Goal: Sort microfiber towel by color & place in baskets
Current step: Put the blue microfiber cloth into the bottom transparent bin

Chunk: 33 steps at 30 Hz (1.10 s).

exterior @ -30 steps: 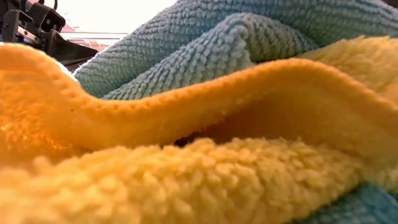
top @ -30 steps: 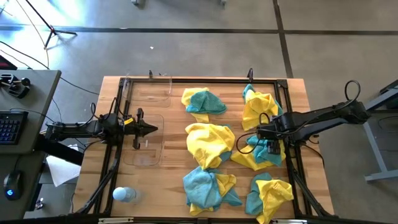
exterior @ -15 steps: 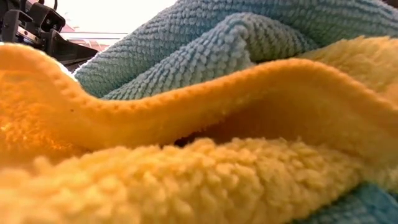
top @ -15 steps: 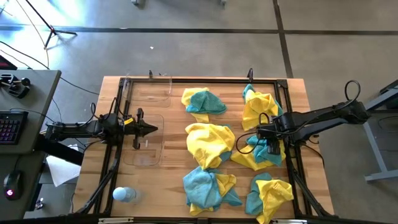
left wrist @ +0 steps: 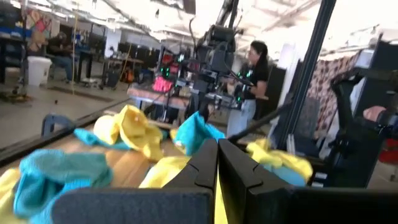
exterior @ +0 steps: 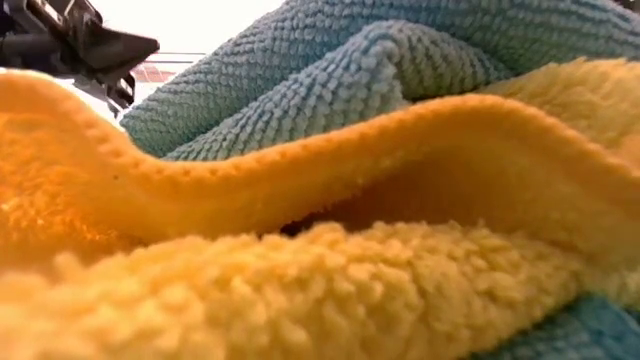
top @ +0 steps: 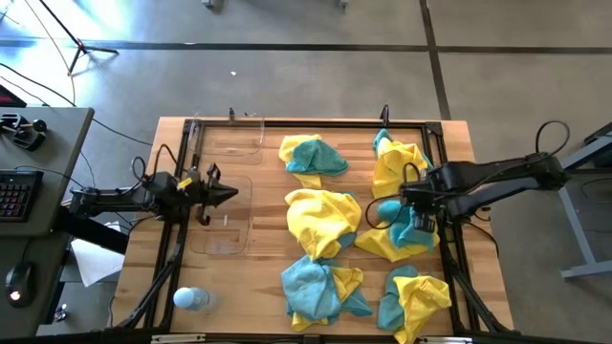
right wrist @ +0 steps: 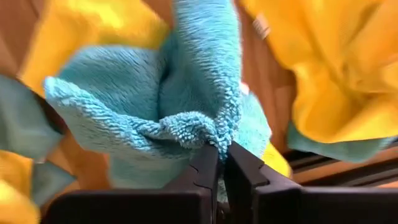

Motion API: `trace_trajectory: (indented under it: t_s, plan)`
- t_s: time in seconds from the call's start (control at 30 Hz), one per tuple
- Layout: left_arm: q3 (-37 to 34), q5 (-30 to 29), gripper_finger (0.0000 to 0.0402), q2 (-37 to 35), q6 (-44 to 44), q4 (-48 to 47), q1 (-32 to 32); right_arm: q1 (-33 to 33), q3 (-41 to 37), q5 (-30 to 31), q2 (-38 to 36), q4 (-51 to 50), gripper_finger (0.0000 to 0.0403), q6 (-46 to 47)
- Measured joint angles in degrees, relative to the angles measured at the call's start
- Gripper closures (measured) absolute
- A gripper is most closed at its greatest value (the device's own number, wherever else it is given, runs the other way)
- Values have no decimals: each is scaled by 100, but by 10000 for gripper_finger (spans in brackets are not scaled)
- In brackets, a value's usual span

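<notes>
- Leftmost, a pale blue bottle (top: 190, 298) stands at the table's near left corner.
- Next, two clear baskets (top: 222, 218) lie along the left side; the left gripper (top: 229, 194) hovers over the nearer one, fingers pressed together and holding nothing.
- Toward the middle and right, yellow and teal microfiber towels (top: 321, 220) lie in crumpled heaps on the wooden table (top: 459, 143).
- Rightmost, the right gripper (top: 421, 204) pinches a teal towel (right wrist: 180, 118) by a fold, its fingers (right wrist: 205, 168) nearly closed, above the right-hand heap.

Bright yellow and teal blue microfiber towels (top: 323, 222), clear baskets (top: 222, 216), pale wooden table (top: 488, 268), dark grippers (top: 232, 196)
</notes>
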Motion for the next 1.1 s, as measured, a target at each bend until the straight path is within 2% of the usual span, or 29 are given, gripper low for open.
trace_trajectory:
  t_s: [0.17,0.33,0.47,0.77,0.93,1.1]
  plan:
    - [727,-28,402,133,89,-790,0,0,1029,514,-2,-316,398,5]
    - [1846,-469,401,702,-29,-1939,0,0,1876,1055,-2,-211,400,7]
    - [2791,-842,402,1395,-564,-2585,0,-2,2292,1371,2,218,401,-67]
    - [4954,-847,401,3425,-649,-4114,0,-7,2605,1435,452,1746,402,-779]
    - [5600,-846,401,4278,-228,-4156,0,-7,2605,1428,1044,2799,402,-1153]
    - [5677,-847,398,4873,188,-3574,11,-4,2605,1395,1680,3829,403,-1500]
